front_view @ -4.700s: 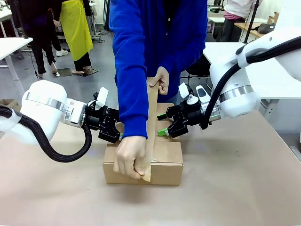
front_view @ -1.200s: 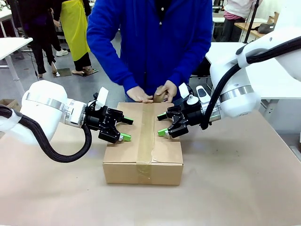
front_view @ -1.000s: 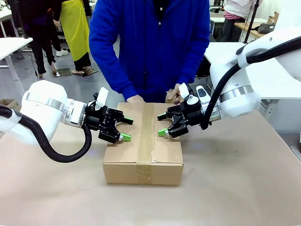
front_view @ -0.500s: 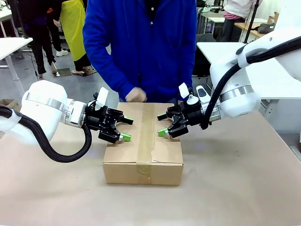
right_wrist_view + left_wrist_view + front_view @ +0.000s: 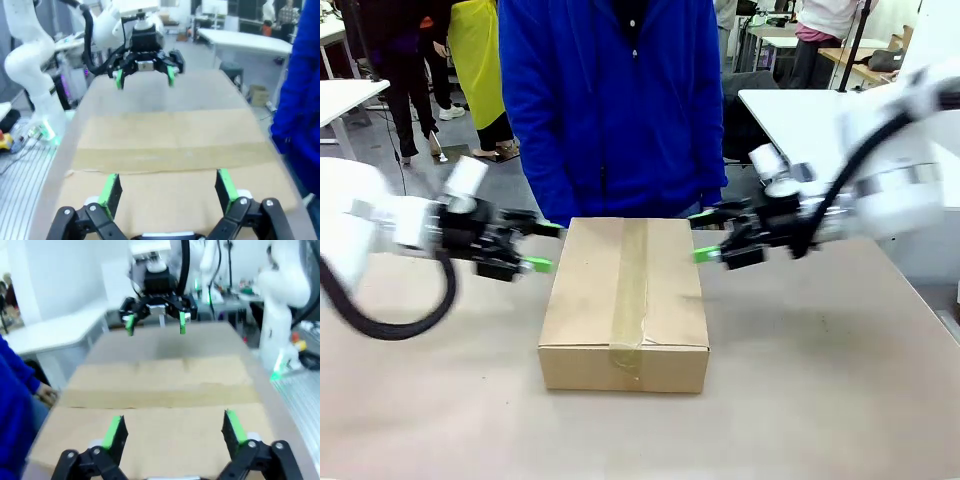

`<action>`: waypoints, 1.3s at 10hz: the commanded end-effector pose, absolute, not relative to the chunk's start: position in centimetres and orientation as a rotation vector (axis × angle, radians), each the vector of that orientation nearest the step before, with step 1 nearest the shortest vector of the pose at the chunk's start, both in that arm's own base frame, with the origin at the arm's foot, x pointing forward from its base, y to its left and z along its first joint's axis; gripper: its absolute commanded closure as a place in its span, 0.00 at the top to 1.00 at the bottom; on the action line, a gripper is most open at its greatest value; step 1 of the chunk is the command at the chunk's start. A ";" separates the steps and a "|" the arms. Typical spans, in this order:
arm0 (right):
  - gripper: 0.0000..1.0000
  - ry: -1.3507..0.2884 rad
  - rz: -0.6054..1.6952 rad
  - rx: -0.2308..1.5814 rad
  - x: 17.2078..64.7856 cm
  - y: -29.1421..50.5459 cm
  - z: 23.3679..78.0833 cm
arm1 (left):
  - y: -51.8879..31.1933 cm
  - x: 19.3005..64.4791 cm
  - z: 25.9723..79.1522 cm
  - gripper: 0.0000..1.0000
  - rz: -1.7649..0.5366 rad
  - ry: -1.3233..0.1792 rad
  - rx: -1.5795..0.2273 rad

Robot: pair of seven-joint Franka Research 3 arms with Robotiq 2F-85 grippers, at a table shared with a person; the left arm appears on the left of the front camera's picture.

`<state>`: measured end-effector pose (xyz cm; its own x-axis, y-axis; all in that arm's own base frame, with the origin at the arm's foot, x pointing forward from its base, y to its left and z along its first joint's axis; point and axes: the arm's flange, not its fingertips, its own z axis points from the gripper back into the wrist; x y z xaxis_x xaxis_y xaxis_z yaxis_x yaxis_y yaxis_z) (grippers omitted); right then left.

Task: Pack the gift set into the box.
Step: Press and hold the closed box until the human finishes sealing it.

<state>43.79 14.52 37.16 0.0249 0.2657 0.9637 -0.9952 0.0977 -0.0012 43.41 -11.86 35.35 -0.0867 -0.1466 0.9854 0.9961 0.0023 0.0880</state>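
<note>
Your taped cardboard box (image 5: 624, 304) sits closed on the bench (image 5: 820, 400). Your left tool (image 5: 538, 246) and right tool (image 5: 708, 238) flank it, both spread wide and empty, with the person (image 5: 610, 100) standing at the far side.

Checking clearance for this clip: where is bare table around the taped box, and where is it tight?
Bare table lies in front of the box and out to both sides near the front edge. It is crowded at the box's far corners: left gripper, right gripper, and the person behind.

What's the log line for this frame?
box: closed, taped | left gripper: open, left of box | right gripper: open, right of box | person: behind box
</note>
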 end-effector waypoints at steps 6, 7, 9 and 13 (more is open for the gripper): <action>1.00 -1.280 0.958 0.875 37.3 0.5 39.5 | 6.5 38.8 34.5 1.00 -0.880 -1.473 -0.993; 1.00 -1.280 0.958 0.875 37.3 0.5 39.5 | 6.5 38.8 34.5 1.00 -0.880 -1.473 -0.993; 1.00 -1.280 0.958 0.875 37.3 0.5 39.5 | 6.5 38.8 34.5 1.00 -0.880 -1.473 -0.993; 1.00 -1.280 0.958 0.875 37.3 0.5 39.5 | 6.5 38.8 34.5 1.00 -0.880 -1.473 -0.993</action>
<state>37.69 0.78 39.19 0.0256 0.0932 0.9953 -0.9286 0.3710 -0.0109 39.30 6.57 34.51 -0.0533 0.1151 0.9919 0.9268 0.3756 0.0062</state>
